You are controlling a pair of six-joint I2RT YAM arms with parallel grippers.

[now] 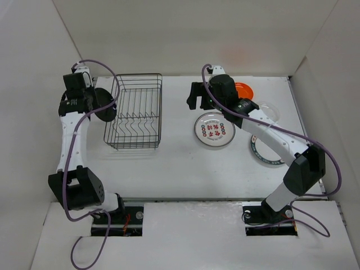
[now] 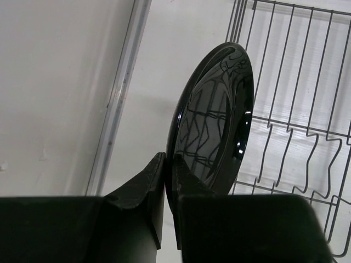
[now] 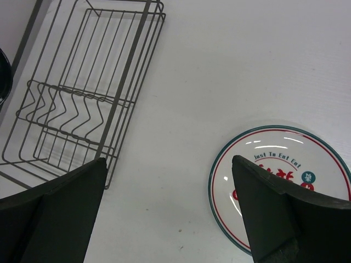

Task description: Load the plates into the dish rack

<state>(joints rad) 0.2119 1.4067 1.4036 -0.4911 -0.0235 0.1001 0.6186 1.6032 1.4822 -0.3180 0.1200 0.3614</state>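
Observation:
My left gripper (image 1: 95, 103) is shut on the rim of the small black plate (image 1: 107, 107) and holds it on edge just left of the dish rack (image 1: 135, 112). In the left wrist view the fingers (image 2: 156, 186) pinch the black plate (image 2: 216, 120) beside the rack wires (image 2: 296, 109). My right gripper (image 1: 197, 97) is open and empty above the table, between the rack (image 3: 82, 93) and the white plate with red characters (image 1: 214, 130) (image 3: 263, 164). The orange plate (image 1: 243, 89), clear glass plate (image 1: 269, 109) and green-rimmed plate (image 1: 264, 153) lie at the right, partly hidden by the right arm.
The rack holds nothing between its zigzag dividers. White walls enclose the table on the left, back and right. The black plate's edge shows at the far left of the right wrist view (image 3: 3, 76).

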